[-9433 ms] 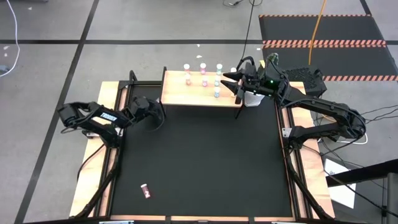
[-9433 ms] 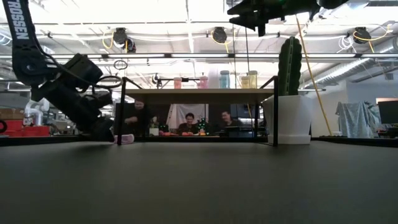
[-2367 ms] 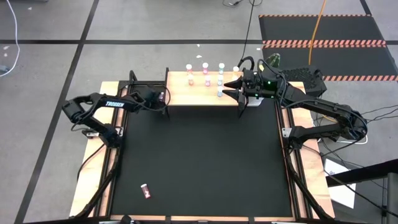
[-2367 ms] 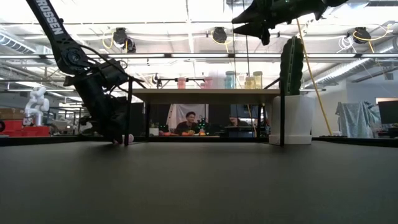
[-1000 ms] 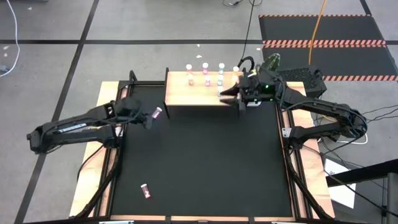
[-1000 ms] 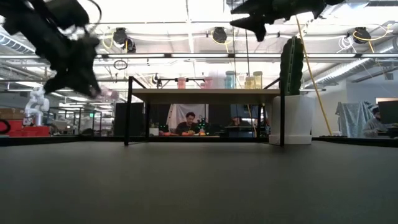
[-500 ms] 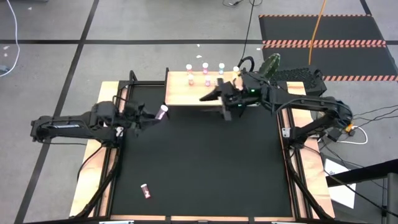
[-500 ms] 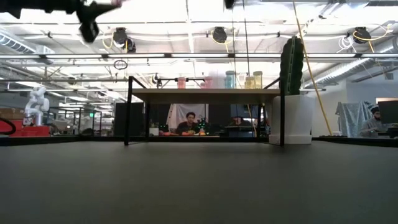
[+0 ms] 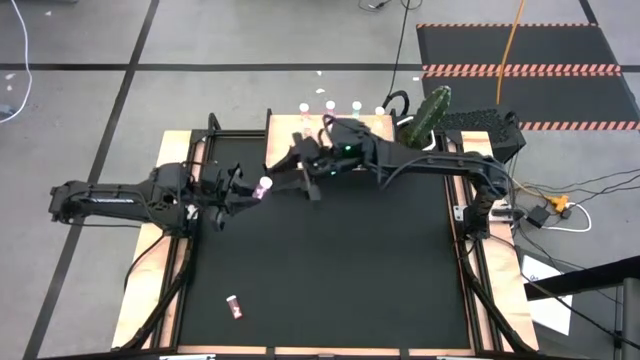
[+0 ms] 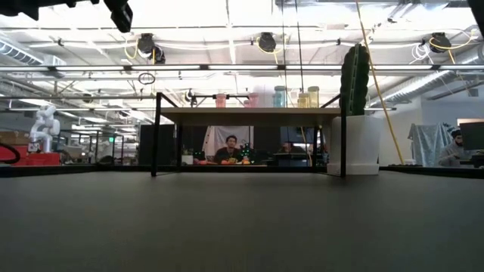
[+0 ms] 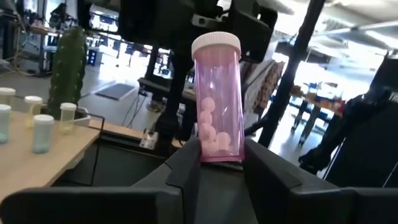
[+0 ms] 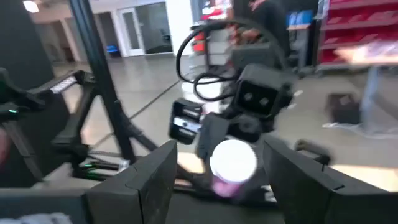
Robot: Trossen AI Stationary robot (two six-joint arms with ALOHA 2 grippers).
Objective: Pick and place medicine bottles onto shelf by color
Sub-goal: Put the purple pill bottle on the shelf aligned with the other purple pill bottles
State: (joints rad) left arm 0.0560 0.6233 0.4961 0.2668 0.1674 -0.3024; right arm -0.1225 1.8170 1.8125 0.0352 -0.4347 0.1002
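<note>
My left gripper is shut on a pink medicine bottle with a white cap, held high over the table's far left part. My right gripper reaches leftward over the shelf. It stands open just off the bottle's cap, one finger on either side, apart from it. The shelf, a light-wood board on black legs, stands at the far edge with several bottles upright on top. Another pink bottle lies on its side on the black mat near the front left. My left gripper pinches the pink bottle's bottom end between its two fingers. The fingers come level from the table's left and lie along the bottle. The bottle sticks out past the fingertips, cap toward my right gripper, lifted clear of the table.
A green cactus in a white pot stands at the shelf's right end. Black frame posts rise at the table's far corners. People sit in the room beyond the shelf.
My left gripper has risen with the pink bottle and tipped up until it points level, the bottle's cap now toward the right. My right gripper has left the shelf's right end and swept toward the table's left, up to the bottle.
</note>
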